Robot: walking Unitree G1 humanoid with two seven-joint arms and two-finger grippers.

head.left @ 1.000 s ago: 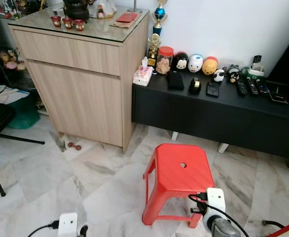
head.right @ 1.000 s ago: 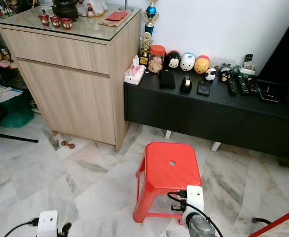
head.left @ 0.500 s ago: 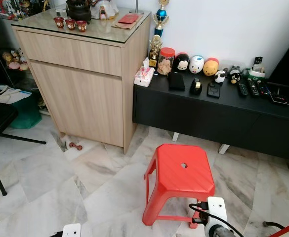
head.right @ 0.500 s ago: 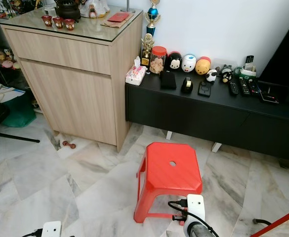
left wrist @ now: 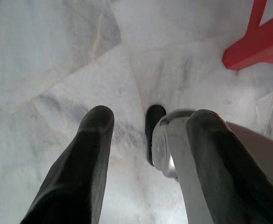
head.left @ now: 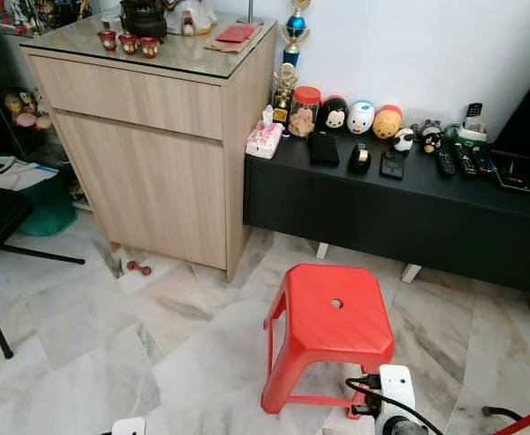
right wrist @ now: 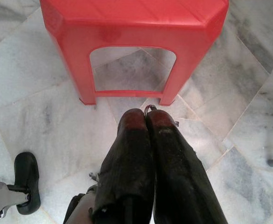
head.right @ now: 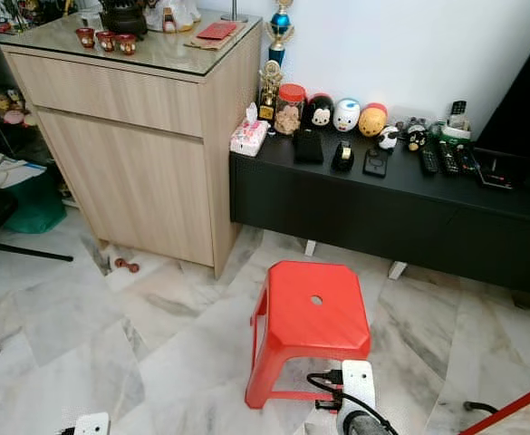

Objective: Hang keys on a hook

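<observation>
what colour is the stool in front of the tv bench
Red: the stool is plain red plastic, clearest in the left eye view.

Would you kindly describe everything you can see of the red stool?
The red stool looks like one-piece moulded plastic, with a squarish seat with cut corners and a small round hole in the middle. Its four splayed legs are joined by thin rails near the bottom. It stands upright on the marble floor, in front of the black low cabinet and apart from it. The right gripper hangs beside it without touching.

Both wrists (head.left: 393, 397) lower — nearer frame edge
</observation>
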